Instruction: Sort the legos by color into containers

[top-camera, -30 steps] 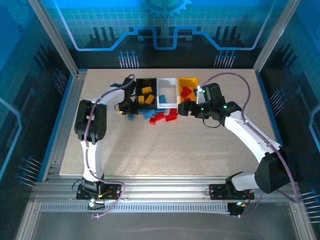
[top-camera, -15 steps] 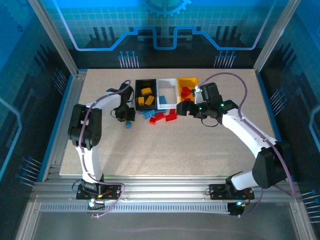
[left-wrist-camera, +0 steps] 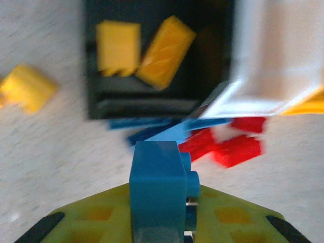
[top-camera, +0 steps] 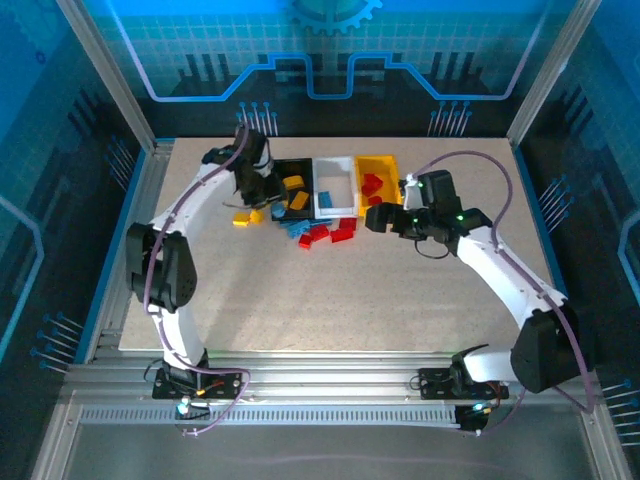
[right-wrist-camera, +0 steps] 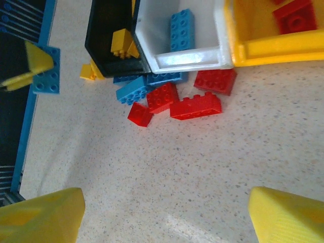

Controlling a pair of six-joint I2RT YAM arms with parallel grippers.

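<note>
Seen from above, the left gripper [top-camera: 254, 190] hangs over the left edge of the black bin [top-camera: 276, 212], pinching a blue brick [left-wrist-camera: 156, 182] between its fingers. In the left wrist view the brick stands on end in the grip, its long side running along the fingers and its studs facing right. The move ahead likely turns on one relation: the white bin [top-camera: 336, 160] sits directly to the right of the black one, at about 3 o'clock from the left gripper in the overhead view and at about 1 o'clock from the held brick in the wrist view. That bin already holds a blue brick [right-wrist-camera: 181, 29], so it appears to be the blue container, and the carry would have to cross the black bin, where yellow bricks [left-wrist-camera: 164, 50] lie. The left arm is stretched far forward, its wrist above the black bin's far-left corner and its gripper angled down and back. The right gripper [top-camera: 373, 217] hovers with its fingers spread wide and nothing between them, just off the near end of the yellow bin [right-wrist-camera: 283, 48], at about 5 o'clock from the white bin. Its arm is bent at the elbow and points left toward the loose red and blue bricks [right-wrist-camera: 195, 106] lying just in front of the bins.
</note>
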